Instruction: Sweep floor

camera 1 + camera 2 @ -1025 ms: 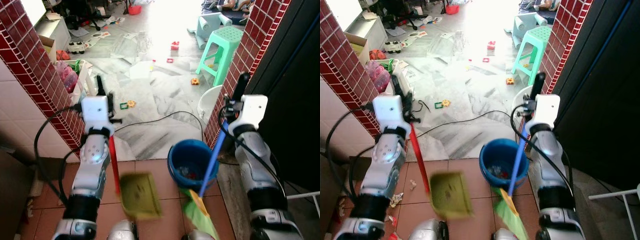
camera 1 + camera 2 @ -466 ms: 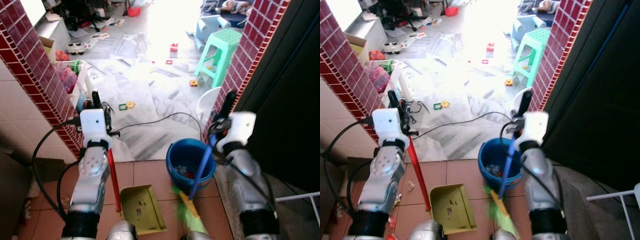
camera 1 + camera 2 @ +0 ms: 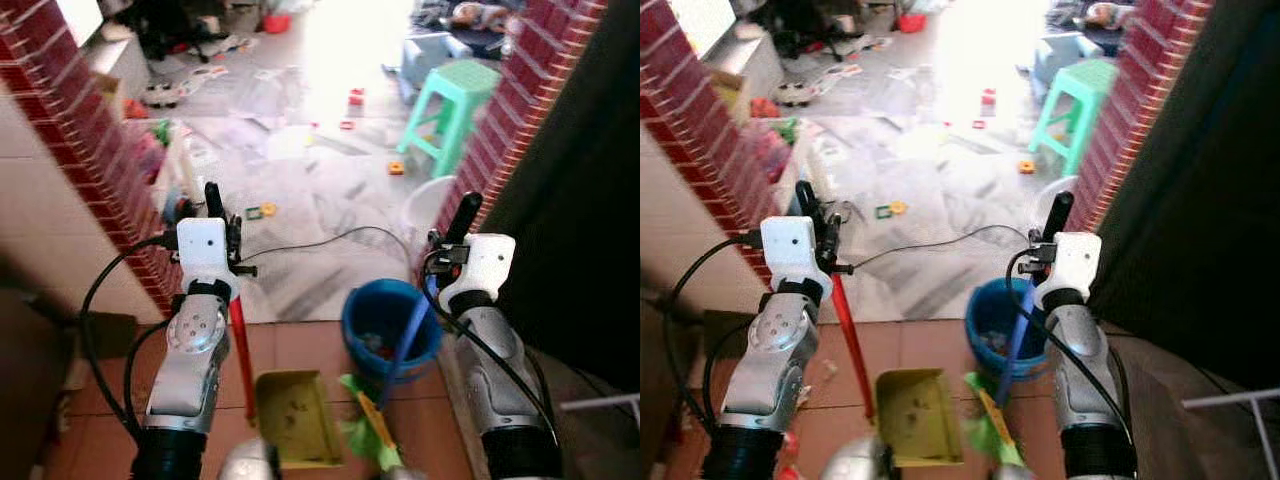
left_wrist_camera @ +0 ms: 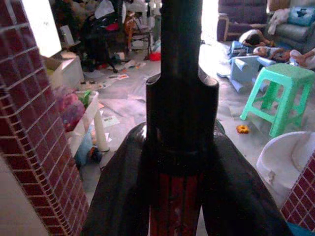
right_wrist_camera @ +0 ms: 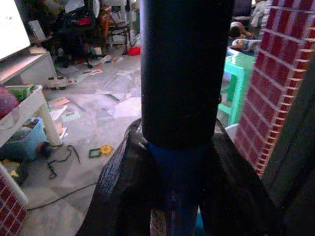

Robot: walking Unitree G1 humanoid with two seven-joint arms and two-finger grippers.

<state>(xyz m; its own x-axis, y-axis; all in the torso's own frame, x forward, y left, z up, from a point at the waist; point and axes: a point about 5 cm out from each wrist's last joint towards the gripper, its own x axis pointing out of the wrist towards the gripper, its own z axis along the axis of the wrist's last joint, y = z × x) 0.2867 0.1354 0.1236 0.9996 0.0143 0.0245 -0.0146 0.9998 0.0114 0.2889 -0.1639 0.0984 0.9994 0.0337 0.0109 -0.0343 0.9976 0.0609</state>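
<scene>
My left gripper [image 3: 212, 203] is shut on the red handle [image 3: 240, 340] of a yellow-green dustpan [image 3: 290, 415], which hangs low over the terracotta tiles between my arms. My right gripper [image 3: 458, 215] is shut on the blue handle [image 3: 410, 335] of a broom. Its green bristles [image 3: 360, 430] sit just right of the dustpan. In the left wrist view the black fingers [image 4: 123, 187] clamp the red handle [image 4: 174, 206]. The right wrist view has the blue handle [image 5: 177, 196] held the same way.
A blue bucket [image 3: 375, 305] with scraps stands just behind the broom. Red brick pillars [image 3: 90, 150] flank the doorway. A black cable [image 3: 330, 238] crosses the marble floor. A white basin [image 3: 425, 205], a green stool [image 3: 465, 105] and scattered toys [image 3: 262, 210] lie beyond.
The camera has shifted a little. The broom's bristles have swung left toward the dustpan, and the dustpan has dropped slightly lower. Both grippers keep their hold.
</scene>
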